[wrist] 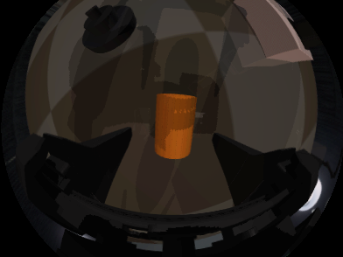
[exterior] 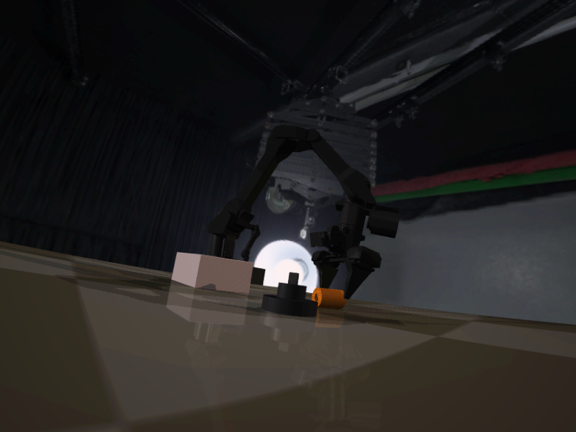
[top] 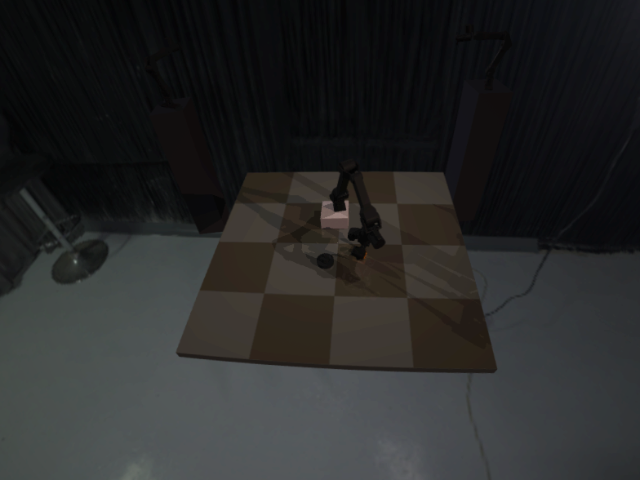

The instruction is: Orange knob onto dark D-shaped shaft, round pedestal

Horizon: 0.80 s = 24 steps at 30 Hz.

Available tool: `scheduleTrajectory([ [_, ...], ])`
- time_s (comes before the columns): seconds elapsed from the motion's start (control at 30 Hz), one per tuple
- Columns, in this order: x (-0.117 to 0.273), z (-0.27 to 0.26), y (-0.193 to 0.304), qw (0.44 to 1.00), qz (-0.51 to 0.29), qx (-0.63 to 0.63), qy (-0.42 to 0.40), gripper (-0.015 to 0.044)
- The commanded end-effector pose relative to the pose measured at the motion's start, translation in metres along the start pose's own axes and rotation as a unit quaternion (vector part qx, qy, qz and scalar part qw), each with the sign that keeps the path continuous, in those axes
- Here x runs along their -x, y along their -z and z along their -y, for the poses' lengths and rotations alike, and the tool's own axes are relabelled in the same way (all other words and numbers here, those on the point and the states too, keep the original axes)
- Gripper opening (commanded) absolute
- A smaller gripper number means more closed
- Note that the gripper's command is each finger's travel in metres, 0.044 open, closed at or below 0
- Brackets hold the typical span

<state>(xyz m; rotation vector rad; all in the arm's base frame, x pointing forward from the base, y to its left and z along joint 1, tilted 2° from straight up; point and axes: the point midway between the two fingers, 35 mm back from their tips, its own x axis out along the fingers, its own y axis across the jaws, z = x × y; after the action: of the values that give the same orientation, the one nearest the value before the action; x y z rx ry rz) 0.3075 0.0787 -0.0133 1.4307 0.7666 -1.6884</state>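
Note:
The orange knob (top: 365, 255) (exterior: 330, 298) (wrist: 175, 142) lies on its side on the table, mostly hidden by the gripper in the top view. In the exterior view its hole faces left, toward the pedestal side. My gripper (top: 359, 254) (exterior: 335, 292) (wrist: 173, 134) is open and points down, low over the knob. In the wrist view the knob shows between the two fingers, with a gap on each side. The dark round pedestal (top: 325, 260) (exterior: 289, 305) (wrist: 120, 32) stands upright beside the knob, its shaft (exterior: 292, 278) bare. The shaft's flat side cannot be made out.
A pale pink block (top: 334, 221) (exterior: 225, 274) (wrist: 271, 32) stands near the arm's base, behind the pedestal in the top view. The checkered table (top: 294, 331) (exterior: 232, 372) has its front edge well in front of the pedestal. The other arms stand on pillars beyond the table.

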Motion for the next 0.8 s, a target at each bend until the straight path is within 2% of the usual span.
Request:
scheduleTrajectory([
  [0.0,-0.0085,0.0007,0.0012,1.0,0.0,0.001,0.002,0.044],
  [0.17,-0.014,0.0008,0.0019,1.0,0.0,0.001,0.002,0.044],
  [0.43,-0.014,0.0008,0.0019,1.0,0.0,0.001,0.002,0.024],
  [0.77,-0.014,0.0008,0.0019,1.0,0.0,0.001,0.002,0.024],
])
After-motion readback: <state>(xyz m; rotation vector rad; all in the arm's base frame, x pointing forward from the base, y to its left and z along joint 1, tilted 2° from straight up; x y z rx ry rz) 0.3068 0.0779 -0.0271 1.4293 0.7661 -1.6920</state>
